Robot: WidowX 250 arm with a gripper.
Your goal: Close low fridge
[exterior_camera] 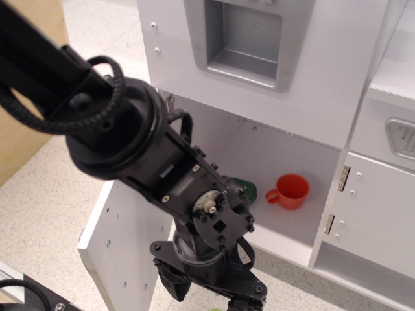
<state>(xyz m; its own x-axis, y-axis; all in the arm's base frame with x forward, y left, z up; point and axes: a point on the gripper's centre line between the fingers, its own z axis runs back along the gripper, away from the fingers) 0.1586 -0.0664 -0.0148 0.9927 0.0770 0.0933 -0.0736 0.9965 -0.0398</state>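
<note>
The black gripper (217, 299) sits at the bottom centre, its fingers cut off, so its opening cannot be told. The wide white low fridge (259, 162) stands open mid-frame, its flat door (126, 243) swung out toward lower left.

You are looking at a robot test setup in a lab or workroom, not a real kitchen. A white toy play kitchen (305, 84) with a grey recessed dispenser panel (243, 39) and small metal hinges (343, 178) stands on a speckled pale vinyl floor (45, 214), and a plain light wooden board (19, 139) sits at the left.
</note>
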